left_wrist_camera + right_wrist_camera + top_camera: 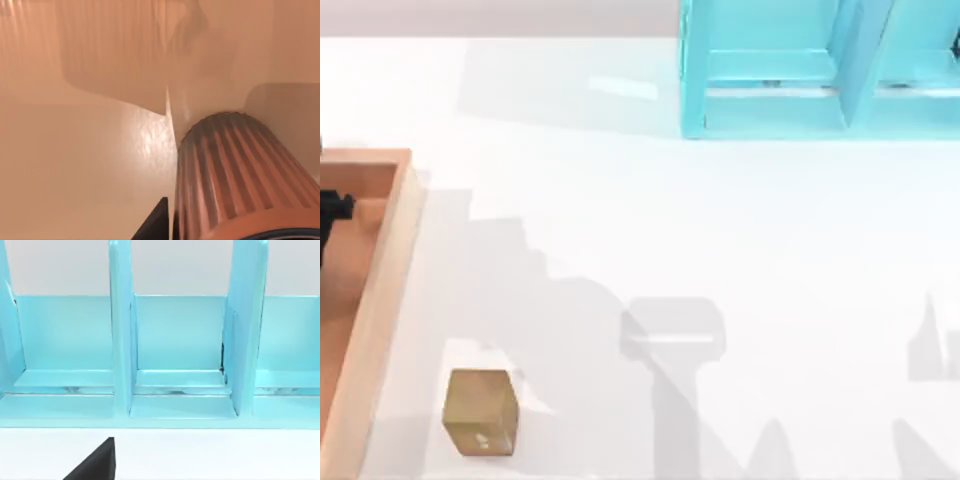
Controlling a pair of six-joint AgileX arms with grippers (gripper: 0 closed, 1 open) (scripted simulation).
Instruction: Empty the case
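Observation:
The case is a shallow wooden tray at the table's left edge, orange-brown inside with tan rims. My left gripper hovers over its inside. In the left wrist view, a ribbed copper-coloured cylinder with a dark blue rim lies on the case floor, close beside one black fingertip. Whether that finger touches the cylinder is unclear. A small tan cube sits on the table outside the case, near the front. In the right wrist view, one black fingertip of my right gripper points at the turquoise shelf unit.
The turquoise shelf unit stands at the back right of the white table, with upright dividers and open compartments. Grey shadows of the arms fall across the table's front half.

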